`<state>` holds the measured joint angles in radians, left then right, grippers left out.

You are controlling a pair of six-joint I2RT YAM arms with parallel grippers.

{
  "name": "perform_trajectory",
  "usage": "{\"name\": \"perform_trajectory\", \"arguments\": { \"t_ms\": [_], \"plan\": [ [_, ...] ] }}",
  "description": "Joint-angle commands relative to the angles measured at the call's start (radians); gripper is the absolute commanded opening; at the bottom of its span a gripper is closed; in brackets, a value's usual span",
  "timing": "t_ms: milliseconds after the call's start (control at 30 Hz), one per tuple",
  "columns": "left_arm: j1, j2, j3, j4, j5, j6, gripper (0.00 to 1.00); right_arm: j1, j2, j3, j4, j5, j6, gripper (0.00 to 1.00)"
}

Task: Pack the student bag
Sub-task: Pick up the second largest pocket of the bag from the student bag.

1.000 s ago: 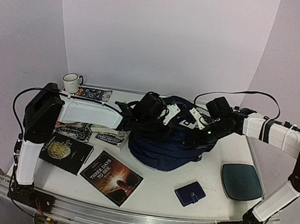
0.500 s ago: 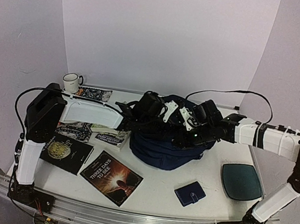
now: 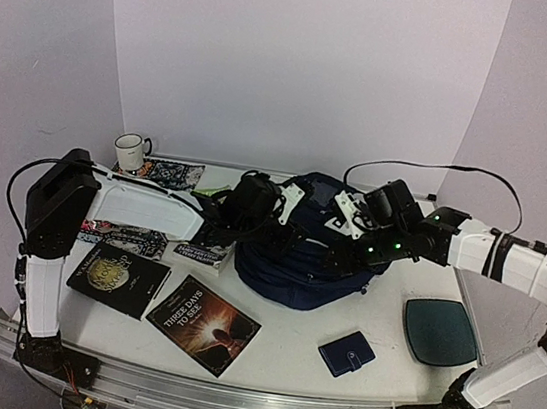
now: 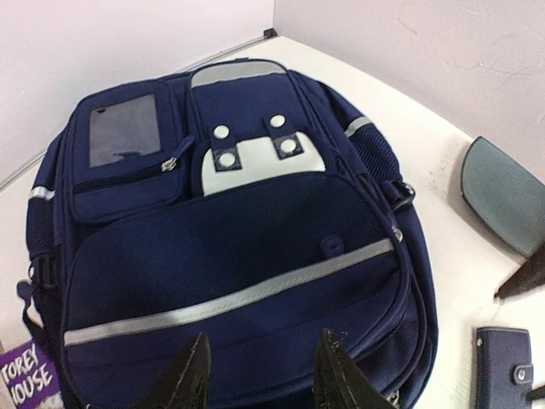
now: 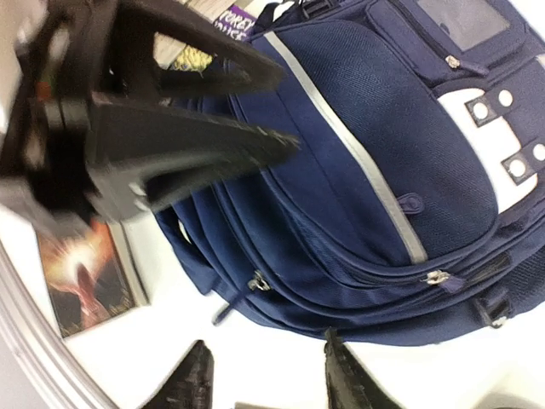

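The student bag [image 3: 305, 257], a navy backpack with pale stripes and a white patch, lies flat in the middle of the table. It fills the left wrist view [image 4: 238, 247] and the right wrist view [image 5: 366, 170]. My left gripper [image 3: 288, 231] hovers over the bag's left side; its jaws [image 4: 260, 375] stand open above the fabric with nothing between them. My right gripper [image 3: 342, 261] is over the bag's right front edge, open [image 5: 266, 379] and empty, above the bare table beside a zip pull [image 5: 258, 281]. The left arm's gripper [image 5: 145, 128] shows as a dark blur in the right wrist view.
A small navy wallet [image 3: 346, 353] and a teal pad [image 3: 440, 330] lie right of the bag. Books lie to the left: "Three Days to See" [image 3: 202, 324], a black one [image 3: 120, 280] and another [image 3: 197, 250]. A white mug [image 3: 131, 151] stands at the back left.
Both grippers were shut and now stand open. The left gripper has shifted slightly left, still over the bag; the right has shifted slightly right.
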<state>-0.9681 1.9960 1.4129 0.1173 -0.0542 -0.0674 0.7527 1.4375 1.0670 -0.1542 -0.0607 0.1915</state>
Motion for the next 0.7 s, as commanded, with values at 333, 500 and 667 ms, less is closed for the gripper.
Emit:
{"name": "perform_trajectory", "arguments": {
  "t_ms": [333, 500, 667],
  "plan": [
    [-0.065, -0.183, -0.201, 0.029, 0.071, -0.214, 0.63, -0.083, 0.145, 0.088, -0.111, 0.086, -0.387, 0.76],
    [-0.080, -0.169, -0.189, 0.029, 0.084, -0.225, 0.66, -0.131, 0.223, 0.138, -0.101, 0.027, -0.460, 0.83],
    [-0.081, -0.180, -0.197, 0.028, 0.083, -0.221, 0.67, -0.134, 0.301, 0.192, -0.095, 0.000, -0.515, 0.85]
  ]
}}
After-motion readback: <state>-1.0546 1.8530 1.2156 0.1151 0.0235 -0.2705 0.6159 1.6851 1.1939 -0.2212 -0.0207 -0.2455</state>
